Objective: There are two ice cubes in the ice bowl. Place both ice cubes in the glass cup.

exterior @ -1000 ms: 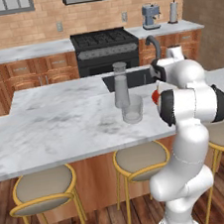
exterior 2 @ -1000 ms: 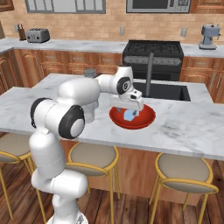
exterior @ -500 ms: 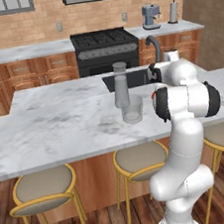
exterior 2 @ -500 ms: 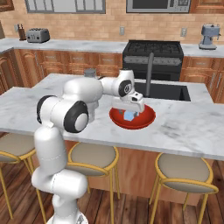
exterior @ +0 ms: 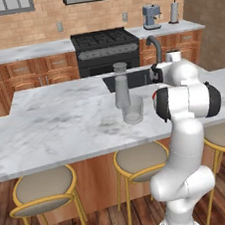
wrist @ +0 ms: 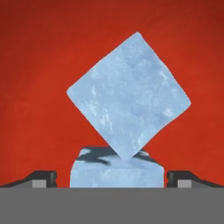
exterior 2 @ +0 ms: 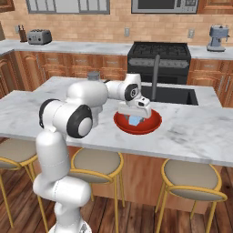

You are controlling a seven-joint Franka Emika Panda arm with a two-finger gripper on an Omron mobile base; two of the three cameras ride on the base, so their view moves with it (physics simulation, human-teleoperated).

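Gripper fully spread, holding nothing, lowered into round shallow bright red bowl; dark tips at 8 and 4 o'clock in hand view, flanking lower pale blue translucent ice cube. Second pale blue cube sits tilted like diamond, just at 12 o'clock of first, corner touching it. Bowl rests on grey marble surface. Short clear glass tumbler stands on surface just beside taller grey capped cylinder, cylinder at its 11 o'clock in left base view.
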